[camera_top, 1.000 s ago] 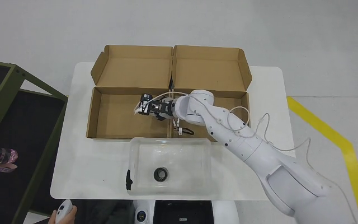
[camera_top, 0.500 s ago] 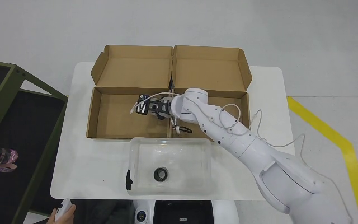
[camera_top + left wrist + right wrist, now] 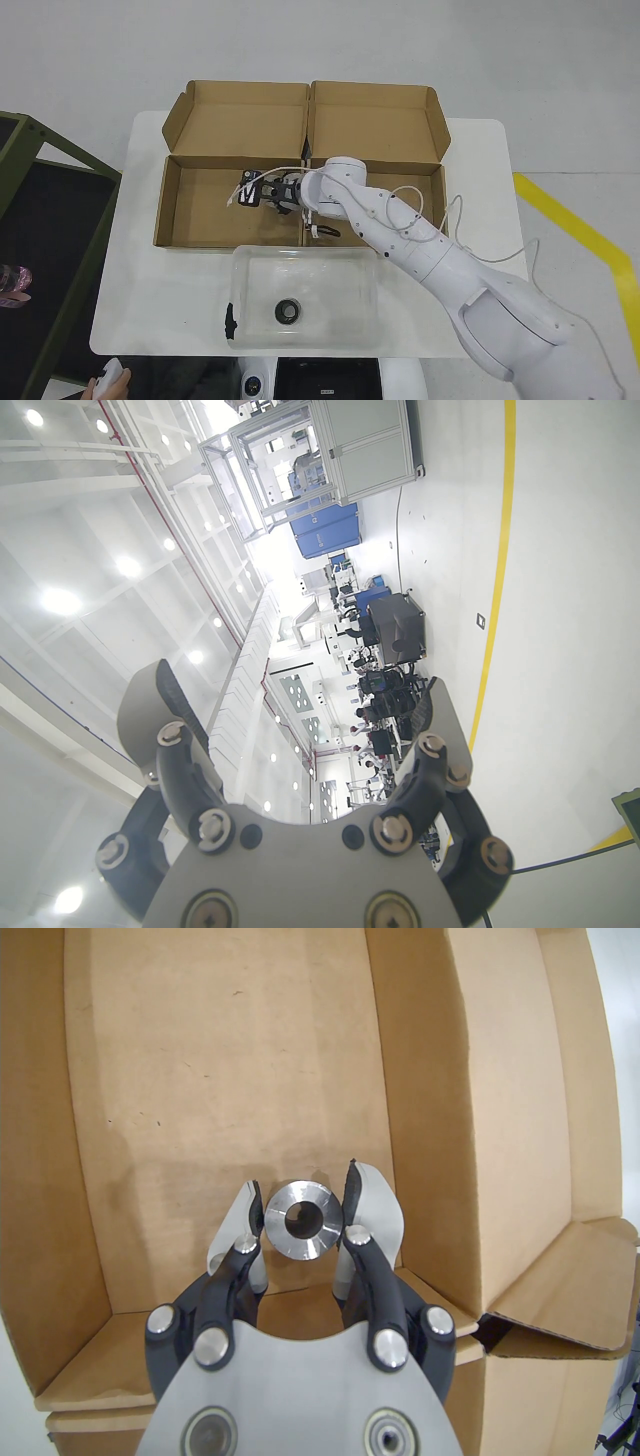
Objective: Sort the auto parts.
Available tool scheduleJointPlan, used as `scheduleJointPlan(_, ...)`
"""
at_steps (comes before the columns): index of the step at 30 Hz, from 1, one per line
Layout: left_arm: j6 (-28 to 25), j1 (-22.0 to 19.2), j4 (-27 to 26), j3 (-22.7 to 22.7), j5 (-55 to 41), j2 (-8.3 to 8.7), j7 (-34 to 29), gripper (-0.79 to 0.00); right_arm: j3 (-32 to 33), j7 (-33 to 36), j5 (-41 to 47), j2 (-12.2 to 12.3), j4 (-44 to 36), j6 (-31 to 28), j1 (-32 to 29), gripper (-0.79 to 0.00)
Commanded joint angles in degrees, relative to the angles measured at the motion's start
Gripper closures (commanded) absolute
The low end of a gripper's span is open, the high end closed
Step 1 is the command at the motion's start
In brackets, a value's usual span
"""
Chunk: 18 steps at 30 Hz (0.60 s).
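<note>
White table (image 3: 130, 280) carries a left box (image 3: 200, 215) and a right box (image 3: 375, 125) of cardboard, open and side by side along its far edge. A clear bin (image 3: 340, 300) sits at its near edge with a black ring (image 3: 289, 311) on the bin's floor. The right gripper (image 3: 302, 1208) hangs over the left box, towards that box's right wall. Its pincer is opening over a metal sleeve (image 3: 303, 1227), bore facing the wrist camera. The sleeve stands on the bare cardboard floor. The left gripper (image 3: 300, 692) points up into the room, its pincer spread and holding nothing.

The step in hand looks like picking the sleeve up from the left box. To do it well, the arm should bring the pincer low around the sleeve before closing, since a smooth round part gripped only at its rim would likely tip or roll. Keeping clear of the box walls and closing the pincer evenly should hold it firmly
</note>
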Motion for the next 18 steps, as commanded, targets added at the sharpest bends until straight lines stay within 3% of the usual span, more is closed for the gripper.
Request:
scheduleJointPlan(1, 0.0, 0.0, 0.0, 0.0, 0.0, 0.0, 0.0, -0.785, 0.5, -0.3, -0.4, 0.1, -1.2, -0.2, -0.2, -0.329)
scheduleJointPlan(9, 0.0, 0.0, 0.0, 0.0, 0.0, 0.0, 0.0, -0.785, 4.2, 0.6, -0.6, 1.9, -11.0, -2.8, -3.6, -0.357)
scheduleJointPlan(18, 0.0, 0.0, 0.0, 0.0, 0.0, 0.0, 0.0, -0.785, 9.5, 5.2, 1.1, 5.4, -26.8, -8.4, -13.2, -0.36)
